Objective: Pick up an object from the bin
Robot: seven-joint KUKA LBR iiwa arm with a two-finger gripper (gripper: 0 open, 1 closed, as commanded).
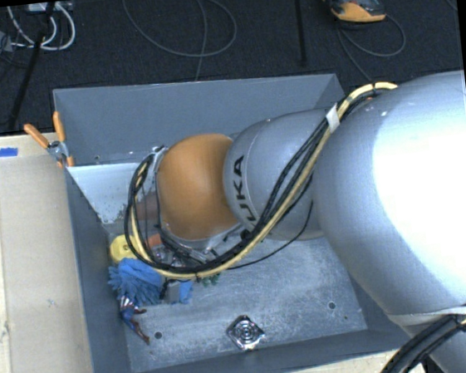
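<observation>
My gripper point(179, 261) is low in the left half of the bin, mostly hidden under the arm's orange wrist cover. Right beside it, at its lower left, lies a blue frilly thing point(139, 281), with a blue-grey bit point(179, 292) of it reaching under the gripper. Whether the two touch I cannot tell. A yellow rounded thing point(120, 249) sits just above the blue one, against the bin's left wall. A small dark and red piece point(134, 313) lies below the blue thing.
A small shiny metal part point(245, 332) lies alone near the bin's front wall. The big grey arm covers the bin's right and middle, with yellow and black cables looped round the wrist.
</observation>
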